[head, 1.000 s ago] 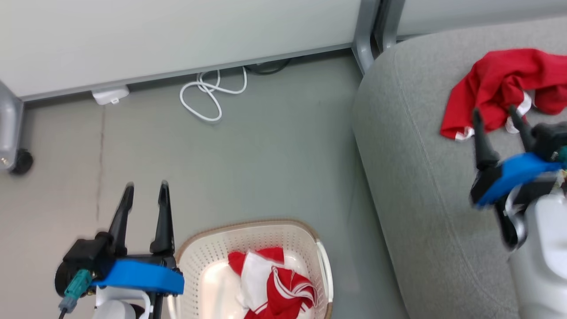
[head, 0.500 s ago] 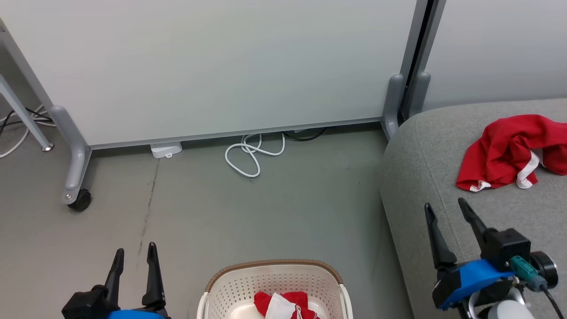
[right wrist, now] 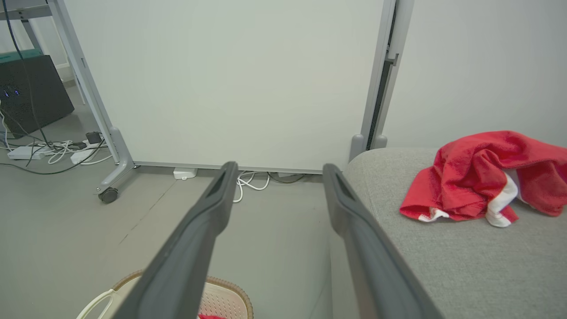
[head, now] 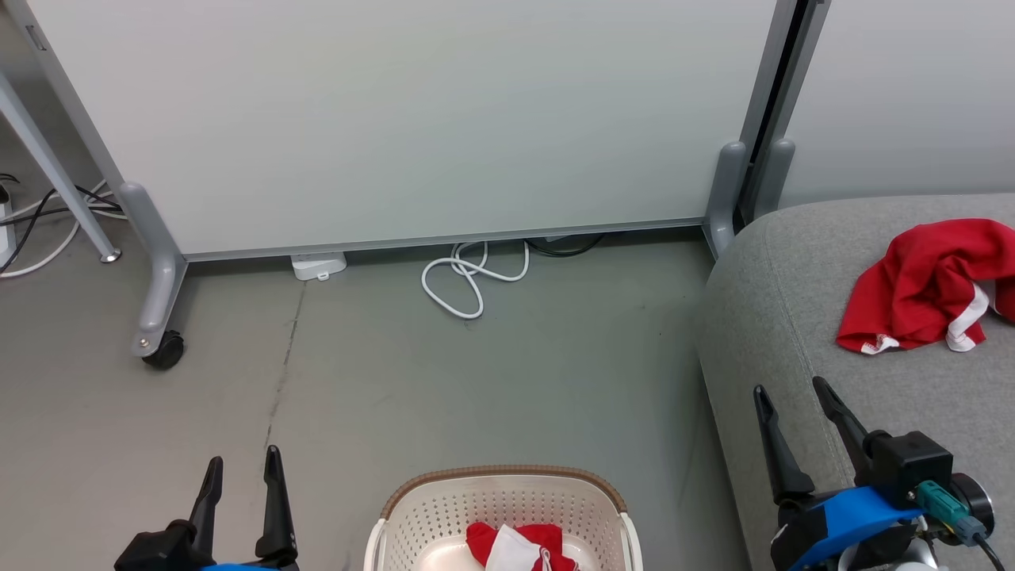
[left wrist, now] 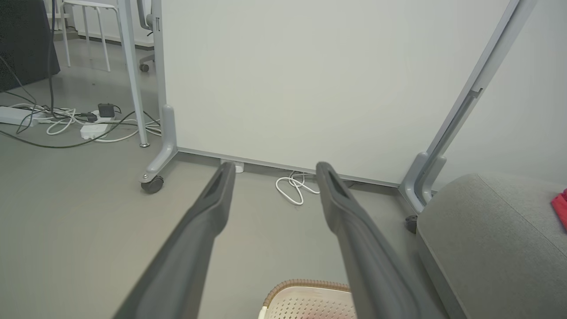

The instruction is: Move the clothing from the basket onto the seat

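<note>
Both open, holding nothing: left fingers [head: 275, 500] over the floor just left of the basket [head: 507, 474], right fingers [head: 777, 444] at the left edge of the seat [head: 761, 317]; plain red garment [head: 912, 285] lies on the seat at far right, striped garment [head: 515, 547] sits in the basket, partly cut off at the near edge. Risks, my read: a reach in could snag the perforated wall or drag the light basket; a shallow pinch could let fabric slip onto the floor short of the seat. White cable [head: 464, 277] and partition caster [head: 165, 350] sit well away by the far panel; bare floor between basket and seat.
</note>
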